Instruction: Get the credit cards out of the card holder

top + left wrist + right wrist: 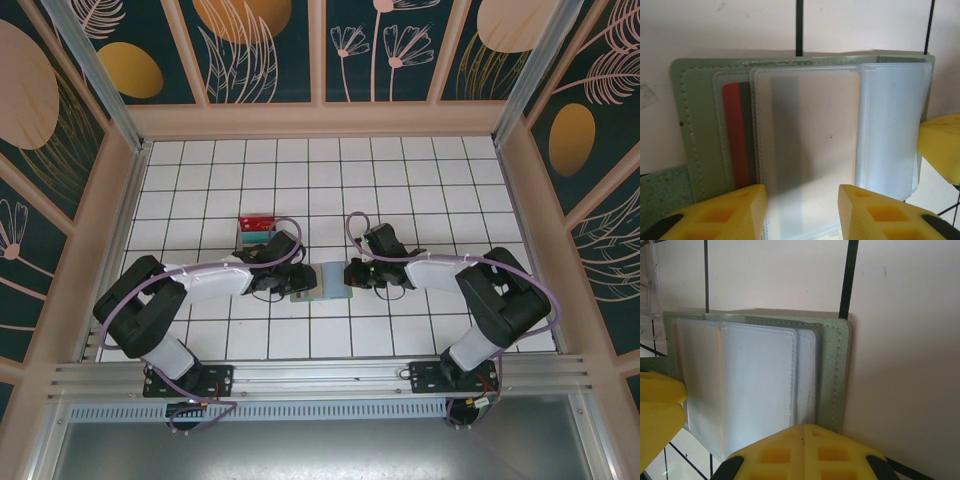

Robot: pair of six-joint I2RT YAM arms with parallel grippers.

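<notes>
Holder: grey-green folding card holder (318,284), open, nearer desk's (400,180) near edge
Card: red plastic card (735,135), sleeved inside
Left hand (802,212): apart over frosted sleeve (810,150)
Right hand (802,452): together at holder's edge

The worktop (400,180) is a white tiled surface crossed by dark grid lines, with patterned walls rising on three sides. Near its middle the card holder (322,283) lies opened flat on the tiles (grey-green cover down, pale blue sleeves facing up). Behind it and a little to the left, apart from it, stands a small clear tray (246,238) with coloured cards (257,219) in it.
</notes>
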